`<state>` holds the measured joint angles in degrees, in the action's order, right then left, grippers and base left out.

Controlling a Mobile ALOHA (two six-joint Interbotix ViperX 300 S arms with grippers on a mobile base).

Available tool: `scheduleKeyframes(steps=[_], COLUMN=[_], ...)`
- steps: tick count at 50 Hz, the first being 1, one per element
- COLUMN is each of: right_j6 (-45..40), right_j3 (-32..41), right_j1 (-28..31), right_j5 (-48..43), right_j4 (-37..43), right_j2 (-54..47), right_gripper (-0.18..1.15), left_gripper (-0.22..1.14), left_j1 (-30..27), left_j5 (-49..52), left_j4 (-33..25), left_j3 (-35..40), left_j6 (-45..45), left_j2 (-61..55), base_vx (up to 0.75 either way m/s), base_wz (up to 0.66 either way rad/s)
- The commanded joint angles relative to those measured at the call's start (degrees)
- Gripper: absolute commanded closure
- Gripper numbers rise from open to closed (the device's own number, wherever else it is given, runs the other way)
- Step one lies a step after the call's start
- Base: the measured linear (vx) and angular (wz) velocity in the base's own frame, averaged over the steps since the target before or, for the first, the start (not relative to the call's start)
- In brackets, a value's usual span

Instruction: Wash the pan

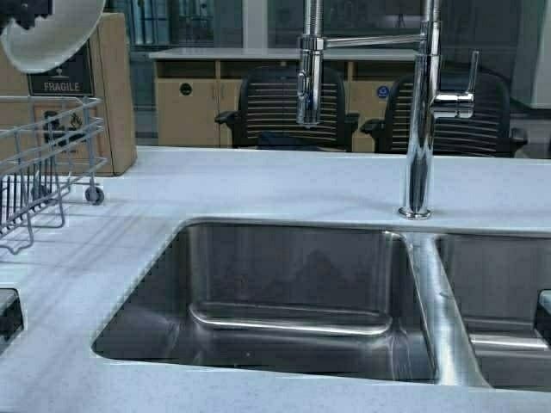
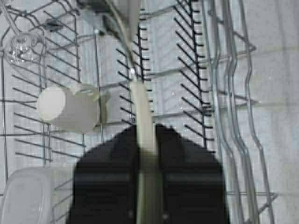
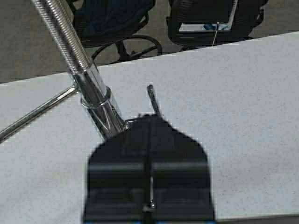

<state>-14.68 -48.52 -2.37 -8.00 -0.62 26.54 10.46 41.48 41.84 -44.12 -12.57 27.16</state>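
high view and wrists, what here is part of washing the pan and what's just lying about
Job:
- pan, held on edge above the rack
- left gripper, shut on its rim
- faucet
- sink
- right gripper, shut and empty

Lying about:
- dish rack
- mug
- wine glass
- plastic container
- cardboard box
- office chairs

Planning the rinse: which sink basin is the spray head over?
The left basin; the spray head hangs above it, while the right basin lies past the divider.
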Motion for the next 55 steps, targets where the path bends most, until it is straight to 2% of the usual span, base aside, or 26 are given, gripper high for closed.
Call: scheduleKeyframes(steps=[1, 24, 38, 55], right_j6=[0.09, 0.44, 0.44, 0.44], right_j3=[1.23, 1.32, 1.14, 0.97], right_j1=[-0.09, 0.00, -0.09, -0.09], right_j5=[-0.62, -0.53, -0.53, -0.26], right_j4=[0.00, -0.44, -0.44, -0.53], right_j2=[0.35, 0.35, -0.18, -0.26], right_gripper=[0.92, 0.92, 0.92, 0.92], left_gripper=[0.89, 0.89, 0.89, 0.89], left_j1=[-3.52, -16.70, -20.92, -22.41], left_j5=[-2.46, -13.80, -17.67, -19.51], left_j4=[0.18, 0.26, 0.97, 1.23], left_j3=[-1.67, -10.90, -11.60, -9.76], left_j6=[0.00, -0.70, -0.44, -1.05], left_j2=[1.67, 0.09, -4.83, -14.50], base_vx=[0.00, 0.00, 0.00, 0.00], base_wz=[0.00, 0.00, 0.00, 0.00])
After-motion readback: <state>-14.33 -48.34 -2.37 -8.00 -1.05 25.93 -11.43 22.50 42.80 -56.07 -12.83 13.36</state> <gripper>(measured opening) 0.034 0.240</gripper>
